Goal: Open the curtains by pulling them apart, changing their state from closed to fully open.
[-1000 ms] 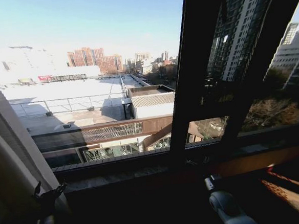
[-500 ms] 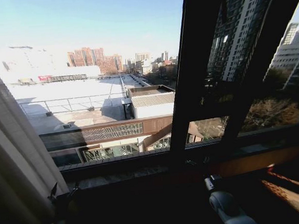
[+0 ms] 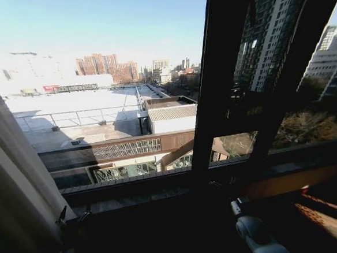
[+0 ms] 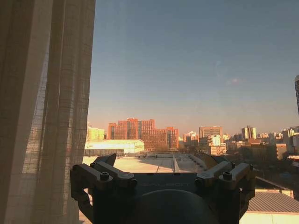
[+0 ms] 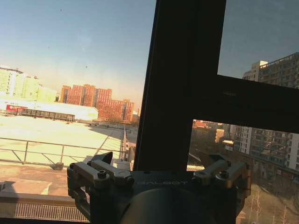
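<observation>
The curtains [image 3: 12, 172] are drawn off to the robot's left, a bunched column of pale, pleated fabric running down the edge of the window, and the glass beyond is bare across most of its width. Up close the curtains [image 4: 44, 107] are sheer, with a fine woven grid and the low sun glowing beige through the folds — I'd judge them very light and entirely limp, with nothing stiff to push against. They will drape, slide and billow rather than move as a sheet, and a thin weave like that could snag or pucker if pinched hard on a single layer. The sensible hold, to my eye, is on the gathered pleats near the free edge at about sill height, where several folds can be taken together and dragged sideways along the rail. The left gripper [image 3: 71, 217] sits low, just beside the hem side of the fabric by the window sill [image 3: 161, 188], its jaws spread apart with nothing between them; in its own wrist view the left gripper [image 4: 161, 179] has the curtain off to one side, apart from the fingers. The right gripper [image 5: 159, 179] is likewise spread and empty, facing the dark window frame [image 5: 180, 84] — it waits low at the middle of the sill.
</observation>
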You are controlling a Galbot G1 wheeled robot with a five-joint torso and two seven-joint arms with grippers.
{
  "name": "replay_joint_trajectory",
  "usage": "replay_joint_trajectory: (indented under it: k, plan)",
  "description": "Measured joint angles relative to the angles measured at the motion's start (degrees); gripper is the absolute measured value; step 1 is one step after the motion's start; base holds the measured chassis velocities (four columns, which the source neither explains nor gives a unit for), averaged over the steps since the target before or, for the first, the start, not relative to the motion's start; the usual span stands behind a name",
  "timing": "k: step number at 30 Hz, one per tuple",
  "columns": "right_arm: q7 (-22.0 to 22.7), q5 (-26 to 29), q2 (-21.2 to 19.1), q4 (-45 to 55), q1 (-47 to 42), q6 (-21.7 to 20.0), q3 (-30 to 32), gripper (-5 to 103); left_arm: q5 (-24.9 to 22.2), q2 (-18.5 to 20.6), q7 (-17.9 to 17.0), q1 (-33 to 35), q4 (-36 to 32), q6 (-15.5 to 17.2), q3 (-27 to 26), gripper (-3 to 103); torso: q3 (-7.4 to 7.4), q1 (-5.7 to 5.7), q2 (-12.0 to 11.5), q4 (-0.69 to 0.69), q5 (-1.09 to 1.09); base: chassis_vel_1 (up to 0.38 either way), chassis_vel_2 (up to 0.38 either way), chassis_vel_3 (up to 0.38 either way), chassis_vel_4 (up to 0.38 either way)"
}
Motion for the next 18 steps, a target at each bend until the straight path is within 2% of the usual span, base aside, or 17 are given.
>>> replay_joint_trajectory:
  k: [10, 18]
  plan:
    - [0.0, 0.0, 0.0, 0.0, 0.0, 0.0, 0.0, 100, 0.0, 0.0, 0.0, 0.0, 0.0, 0.0, 0.0, 100, 0.0, 0.0, 0.0, 0.0, 0.0, -0.02, -0.016, 0.019, 0.023]
    - [0.0, 0.0, 0.0, 0.0, 0.0, 0.0, 0.0, 100, 0.0, 0.1, 0.0, 0.0, 0.1, 0.0, -0.1, 100, 0.0, 0.0, 0.0, 0.0, 0.0, -0.16, -0.149, 0.146, 0.153]
